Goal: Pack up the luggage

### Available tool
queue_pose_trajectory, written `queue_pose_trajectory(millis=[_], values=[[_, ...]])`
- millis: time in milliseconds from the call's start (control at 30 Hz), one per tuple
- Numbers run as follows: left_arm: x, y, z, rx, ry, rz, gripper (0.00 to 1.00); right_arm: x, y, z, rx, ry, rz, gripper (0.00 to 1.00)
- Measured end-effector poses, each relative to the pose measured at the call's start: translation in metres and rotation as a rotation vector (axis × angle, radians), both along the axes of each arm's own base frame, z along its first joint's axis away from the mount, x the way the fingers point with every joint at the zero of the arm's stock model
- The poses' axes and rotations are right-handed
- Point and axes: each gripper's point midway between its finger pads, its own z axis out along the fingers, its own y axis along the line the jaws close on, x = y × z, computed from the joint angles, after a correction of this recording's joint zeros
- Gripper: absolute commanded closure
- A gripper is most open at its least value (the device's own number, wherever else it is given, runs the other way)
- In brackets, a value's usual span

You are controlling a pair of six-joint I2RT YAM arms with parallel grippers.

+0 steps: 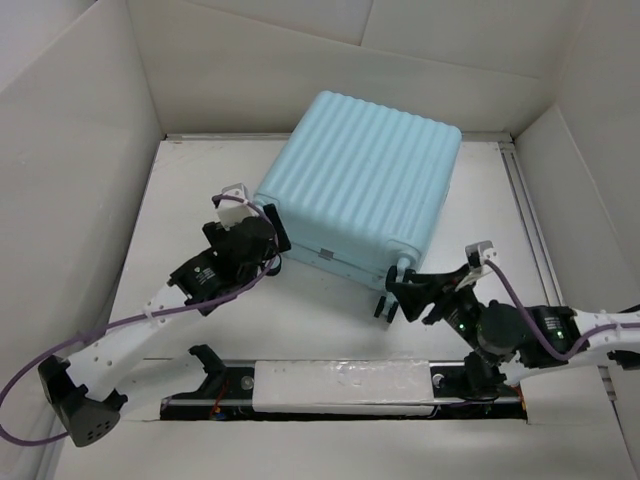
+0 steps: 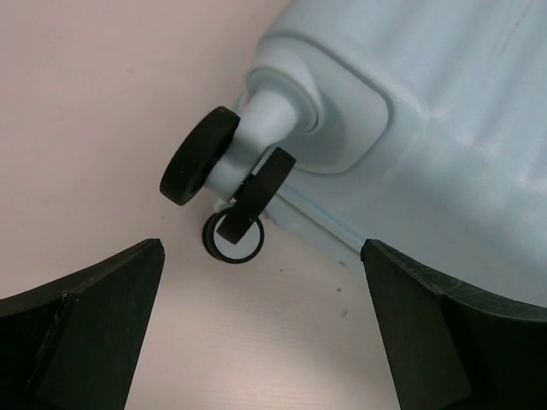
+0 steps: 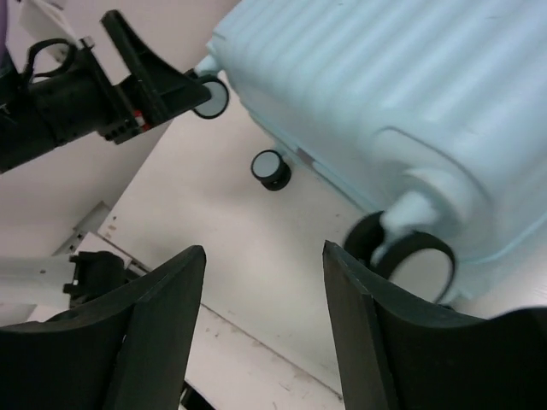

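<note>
The luggage [image 1: 355,180] lies closed mid-table. My left gripper [image 1: 277,245] and right gripper [image 1: 392,297] both stand spread, holding nothing, at its wheel end. I judge the shell rigid, slick and bulky, so I would grip a caster wheel [image 2: 201,155] stem or the seam.

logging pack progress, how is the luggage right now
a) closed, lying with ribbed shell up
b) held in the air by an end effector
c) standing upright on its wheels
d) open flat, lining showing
a: the luggage lies shut on the table with its ribbed shell facing up and no lining showing.
</note>
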Motion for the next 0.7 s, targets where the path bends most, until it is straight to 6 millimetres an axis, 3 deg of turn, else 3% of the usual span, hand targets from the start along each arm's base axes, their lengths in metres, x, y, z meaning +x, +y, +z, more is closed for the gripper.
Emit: queue_pose_trajectory(millis=[133,300,600,700], values=[[0.015,0.012,-0.005,0.053,0.033,0.043,0.0,0.003,-0.025,-0.029,-0.022,0.008,-0.009,0.34],[0.046,0.045,-0.026,0.072,0.137,0.073,0.0,0.003,-0.029,-0.058,-0.1,0.015,-0.014,0.3],[0.058,0.023,-0.016,0.066,0.097,-0.127,0.06,0.004,-0.026,-0.088,-0.181,0.058,-0.065,0.28],[0.06,0.021,-0.022,0.098,0.118,-0.162,0.15,0.009,-0.034,-0.093,-0.183,0.072,-0.1,0.28]])
